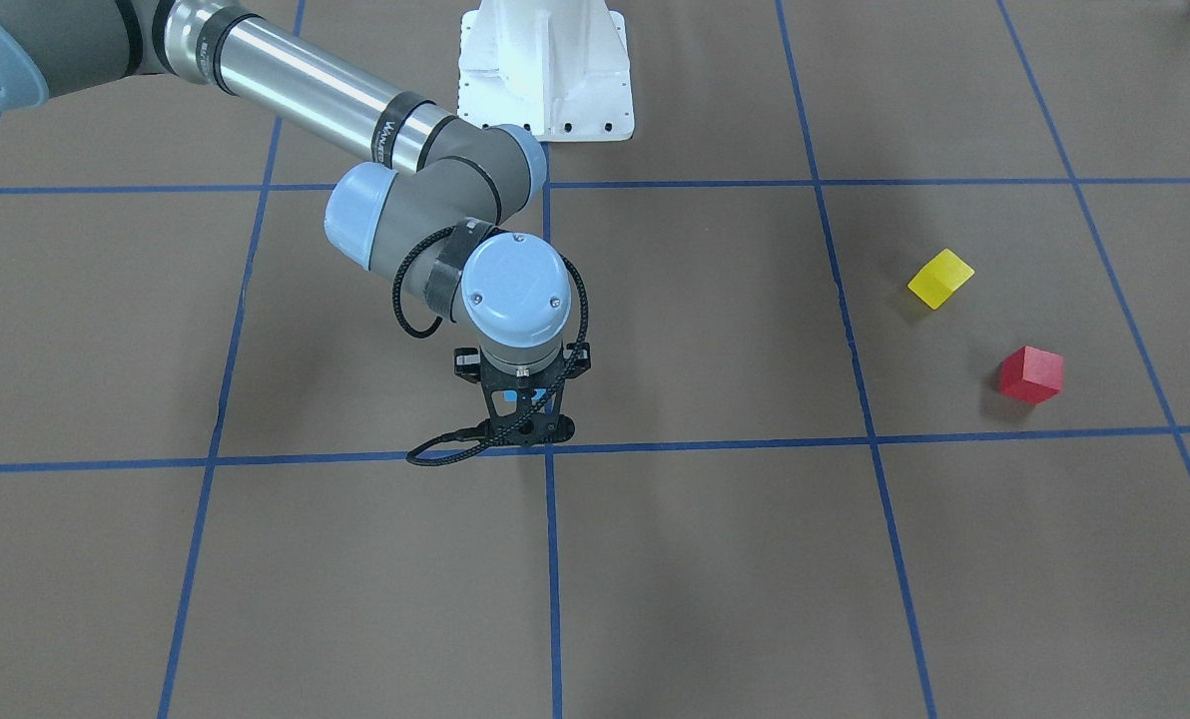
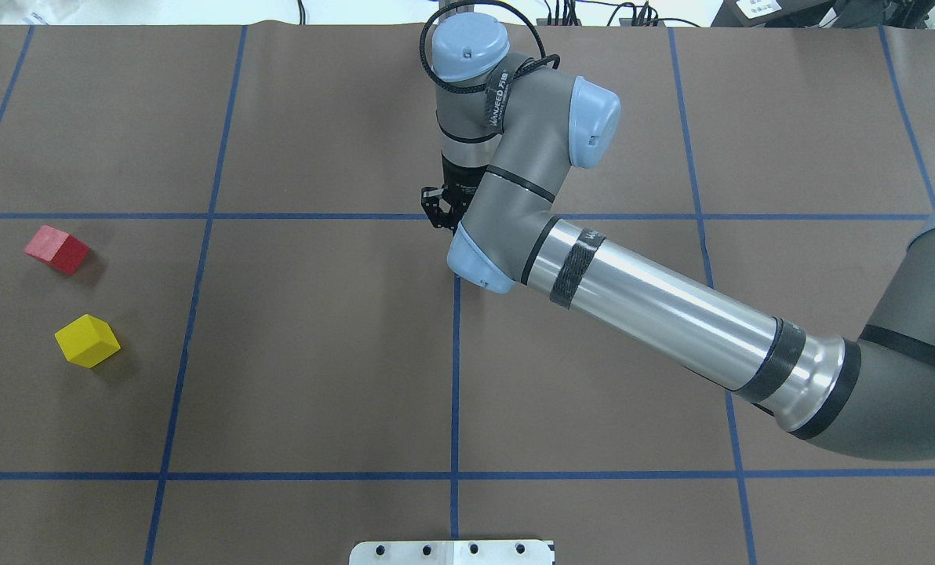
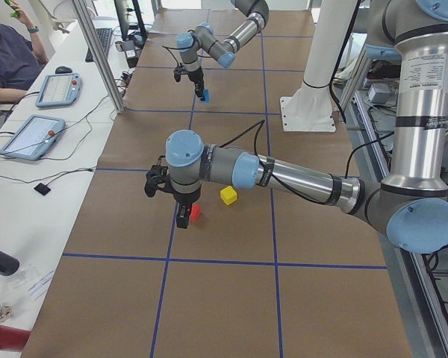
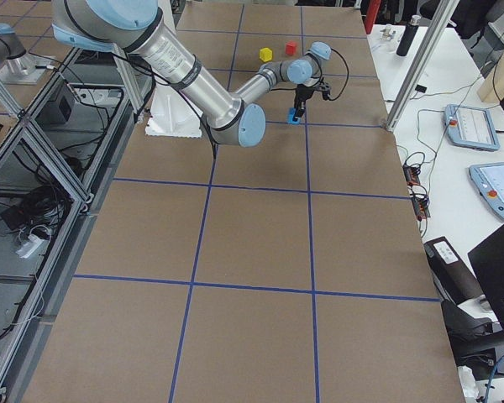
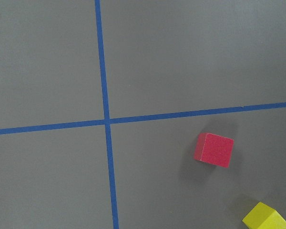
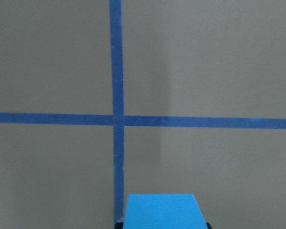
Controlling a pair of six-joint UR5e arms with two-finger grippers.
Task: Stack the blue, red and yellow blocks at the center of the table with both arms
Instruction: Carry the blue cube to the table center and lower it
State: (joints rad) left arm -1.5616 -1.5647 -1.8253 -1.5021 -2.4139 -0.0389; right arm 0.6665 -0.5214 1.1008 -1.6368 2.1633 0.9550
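My right gripper [image 1: 527, 427] is shut on the blue block [image 6: 159, 211] and holds it low over the central crossing of the blue tape lines [image 6: 116, 118]. The block also shows in the exterior right view [image 4: 294, 117]. The red block [image 2: 57, 249] and the yellow block [image 2: 87, 340] lie apart on the table's left side. My left gripper [image 3: 181, 215] shows only in the exterior left view, above and beside the red block [image 3: 196, 212]. I cannot tell if it is open or shut. The left wrist view looks down on the red block [image 5: 214, 150] and a corner of the yellow block [image 5: 267, 219].
The white robot base [image 1: 545, 70] stands at the table's robot-side edge. Blue tape lines divide the brown table into squares. A side bench with tablets [image 3: 30, 134] and a seated person [image 3: 7, 52] runs along the operators' side.
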